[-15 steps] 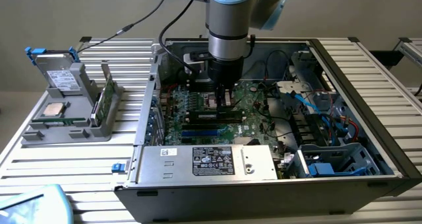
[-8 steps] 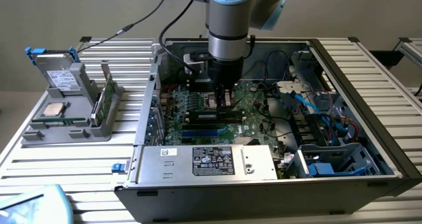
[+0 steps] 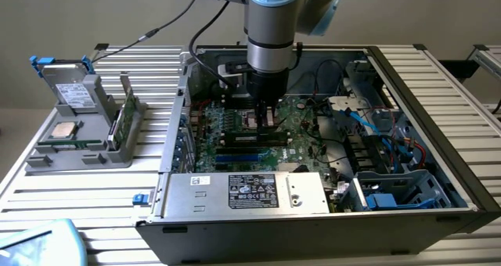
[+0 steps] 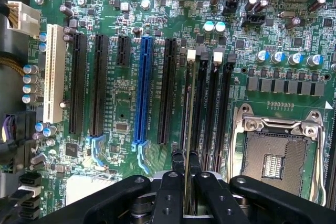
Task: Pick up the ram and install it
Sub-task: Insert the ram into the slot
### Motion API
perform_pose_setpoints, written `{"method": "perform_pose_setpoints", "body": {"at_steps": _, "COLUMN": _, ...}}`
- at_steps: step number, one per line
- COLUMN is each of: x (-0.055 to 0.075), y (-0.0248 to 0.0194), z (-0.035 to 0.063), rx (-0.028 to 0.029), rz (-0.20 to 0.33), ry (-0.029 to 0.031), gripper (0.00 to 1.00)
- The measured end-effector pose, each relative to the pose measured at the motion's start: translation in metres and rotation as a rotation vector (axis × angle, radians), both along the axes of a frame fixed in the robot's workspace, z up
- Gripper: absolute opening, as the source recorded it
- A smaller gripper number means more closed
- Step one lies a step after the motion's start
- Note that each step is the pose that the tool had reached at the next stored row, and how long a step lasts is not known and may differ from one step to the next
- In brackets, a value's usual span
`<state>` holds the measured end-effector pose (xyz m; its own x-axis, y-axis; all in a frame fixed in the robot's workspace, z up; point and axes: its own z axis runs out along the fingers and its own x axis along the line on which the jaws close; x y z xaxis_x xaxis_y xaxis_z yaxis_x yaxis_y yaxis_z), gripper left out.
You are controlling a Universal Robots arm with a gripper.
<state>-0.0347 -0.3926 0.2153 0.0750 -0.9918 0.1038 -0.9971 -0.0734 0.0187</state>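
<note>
wrist view | hand (image 4: pixel 185 163) clenched on ram (image 4: pixel 188 103) | ram edge-on along memory slots (image 4: pixel 201 103), motherboard (image 4: pixel 121 108) | exterior view | power supply label (image 3: pixel 253 191) print too small to read

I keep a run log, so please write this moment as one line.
step: install | gripper: shut on ram | ram: edge-on at memory slot | seated: cannot tell

I see soft, even light across the exterior view; the slatted table (image 3: pixel 78 189) glares pale at nine o'clock; shadow pools inside the case (image 3: pixel 313 242) toward twelve; the wrist view's motherboard (image 4: pixel 121 108) is flatly bright, the gripper (image 4: pixel 185 159) near-black.
</note>
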Motion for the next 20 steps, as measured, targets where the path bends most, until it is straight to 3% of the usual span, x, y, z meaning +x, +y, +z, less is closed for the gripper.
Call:
{"method": "perform_pose_setpoints", "body": {"at_steps": 13, "x": 0.0, "y": 0.0006, "z": -0.0011, "rx": 0.0008, "rz": 0.0, "ry": -0.0002, "gripper": 0.15}}
{"method": "perform_pose_setpoints", "body": {"at_steps": 15, "x": 0.0, "y": 0.0006, "z": -0.0011, "rx": 0.0004, "rz": 0.0, "ry": -0.0002, "gripper": 0.28}}
{"method": "perform_pose_setpoints", "body": {"at_steps": 18, "x": -0.0001, "y": 0.0006, "z": -0.0011, "rx": 0.0003, "rz": 0.0, "ry": -0.0001, "gripper": 0.34}}
{"method": "perform_pose_setpoints", "body": {"at_steps": 20, "x": -0.0006, "y": 0.0006, "z": -0.0011, "rx": 0.0003, "rz": 0.0, "ry": -0.0001, "gripper": 0.45}}
